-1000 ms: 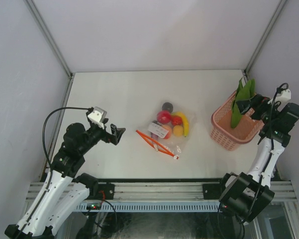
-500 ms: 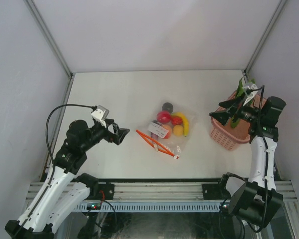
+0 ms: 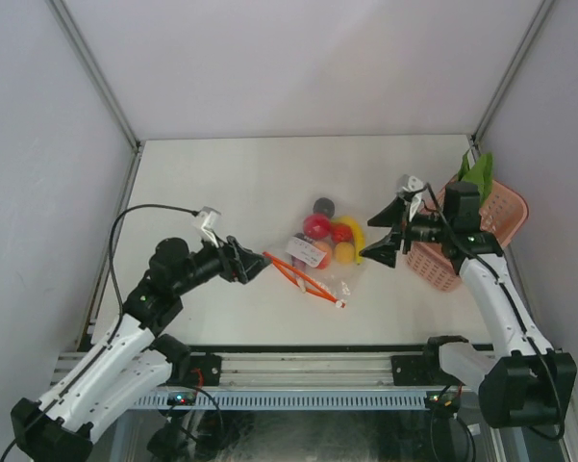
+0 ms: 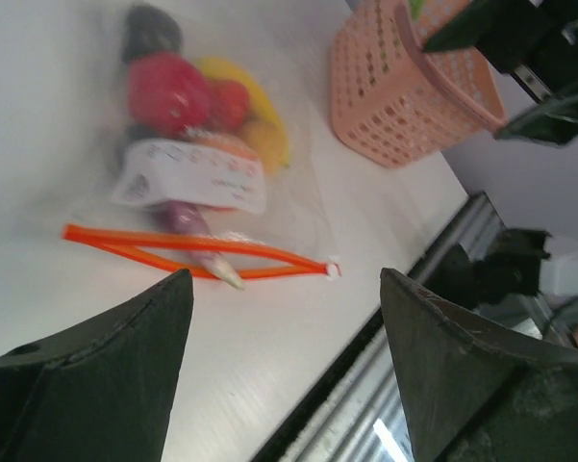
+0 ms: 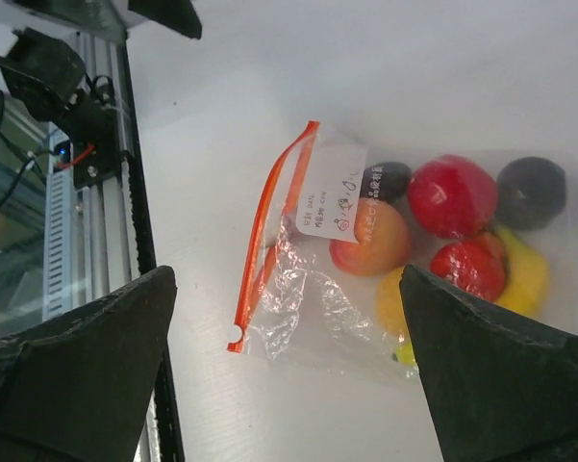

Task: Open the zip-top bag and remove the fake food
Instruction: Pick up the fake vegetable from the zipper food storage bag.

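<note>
The zip-top bag (image 3: pixel 319 258) lies flat mid-table, and the two halves of its orange zipper strip (image 3: pixel 301 279) are parted at the near-left edge. Inside it is fake food: a red fruit (image 3: pixel 316 226), a yellow banana (image 3: pixel 355 239) and an orange fruit (image 5: pixel 369 238). A dark ball (image 3: pixel 324 206) lies at its far end. A pale pointed piece (image 4: pixel 212 269) pokes out at the strip. My left gripper (image 3: pixel 255 268) is open, just left of the strip's end. Above the bag's right side hangs my right gripper (image 3: pixel 383 234), also open. Neither holds anything.
A pink lattice basket (image 3: pixel 481 245) stands at the right edge with a green leafy vegetable (image 3: pixel 479 173) sticking out of it. The table's metal front rail (image 3: pixel 298 366) runs close below the bag. White walls enclose the table.
My left gripper has reached right, up to the bag's zipper strip. My right gripper has swung left from the basket to the bag's right side; the green vegetable stays in the basket.
</note>
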